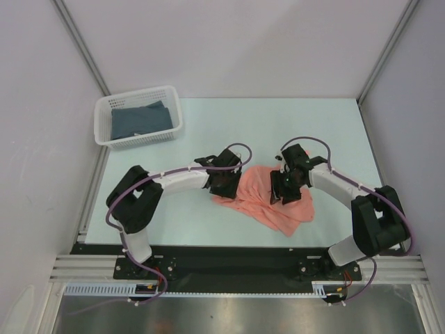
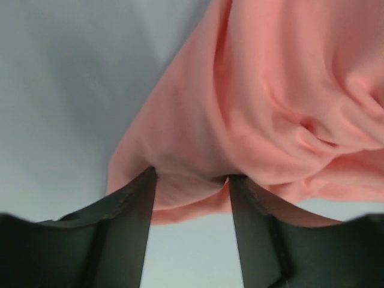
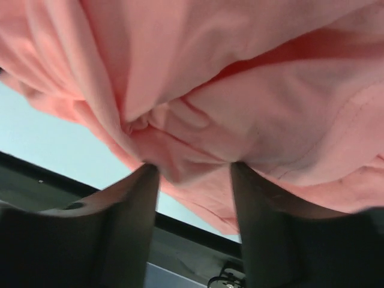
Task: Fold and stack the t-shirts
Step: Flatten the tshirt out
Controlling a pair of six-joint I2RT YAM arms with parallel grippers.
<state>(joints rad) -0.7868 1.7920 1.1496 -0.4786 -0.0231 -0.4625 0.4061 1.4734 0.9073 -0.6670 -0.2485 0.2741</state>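
Seen from above, the salmon-pink t-shirt [image 1: 261, 200] lies in a crumpled heap on the bench [image 1: 208, 125], just beyond the arm bases at about mid-width. Its long axis runs roughly from 10 to 4 o'clock.

The left claw [image 1: 226, 182] is at the heap's 9 o'clock edge, so the cloth lies toward 3 o'clock from it. The right claw [image 1: 285, 189] sits over the 2 o'clock part, with most of the cloth toward 8 o'clock. Neither arm is clearly nearer.

Each wrist view shows a bunched fold filling the gap between jaws that stand partly apart. Whether either pinch has bitten I cannot tell. A spreading pull would likely run along that long axis.

Far off at 10 o'clock, the dark slate-blue t-shirt [image 1: 141, 118] lies in the white basket [image 1: 139, 141].
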